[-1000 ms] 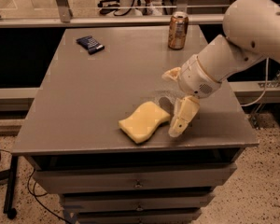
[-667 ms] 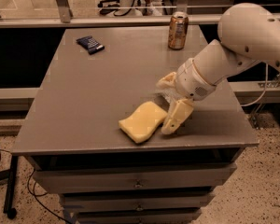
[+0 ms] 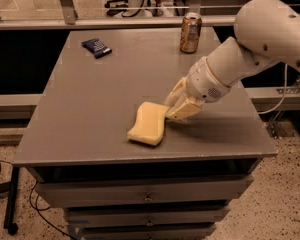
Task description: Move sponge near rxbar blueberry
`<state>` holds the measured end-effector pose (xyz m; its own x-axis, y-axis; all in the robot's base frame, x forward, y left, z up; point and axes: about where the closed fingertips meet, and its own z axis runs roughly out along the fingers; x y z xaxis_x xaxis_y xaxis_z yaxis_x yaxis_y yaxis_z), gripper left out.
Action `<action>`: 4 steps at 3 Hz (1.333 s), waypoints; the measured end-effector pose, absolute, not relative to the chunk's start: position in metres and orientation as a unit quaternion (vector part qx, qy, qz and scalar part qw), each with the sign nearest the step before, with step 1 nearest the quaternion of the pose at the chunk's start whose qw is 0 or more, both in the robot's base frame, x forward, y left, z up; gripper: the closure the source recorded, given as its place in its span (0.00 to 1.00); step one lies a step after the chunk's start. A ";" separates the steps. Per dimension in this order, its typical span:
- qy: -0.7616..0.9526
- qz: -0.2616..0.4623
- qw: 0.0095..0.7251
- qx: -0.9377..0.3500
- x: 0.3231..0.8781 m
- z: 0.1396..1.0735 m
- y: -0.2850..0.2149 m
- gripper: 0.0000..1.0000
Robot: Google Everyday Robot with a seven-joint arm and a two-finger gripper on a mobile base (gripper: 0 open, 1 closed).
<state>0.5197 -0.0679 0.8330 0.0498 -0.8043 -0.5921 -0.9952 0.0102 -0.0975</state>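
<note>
sponge at front-centre of desk | pincer touching its right end | clenched or released: unclear | rxbar blueberry at far-left corner, well apart

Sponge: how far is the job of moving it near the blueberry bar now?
Done: nothing yet; the sponge lies by the front edge of the table, far from the rxbar blueberry at the back left. In hand: the claw is at the sponge's right end; grip unclear. Left: carry the sponge to the bar.
</note>
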 end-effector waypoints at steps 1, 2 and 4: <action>0.670 0.171 0.261 -0.674 0.528 0.847 -0.076 0.88; 0.683 0.155 0.265 -0.663 0.535 0.859 -0.091 1.00; 0.711 0.135 0.267 -0.636 0.545 0.868 -0.111 1.00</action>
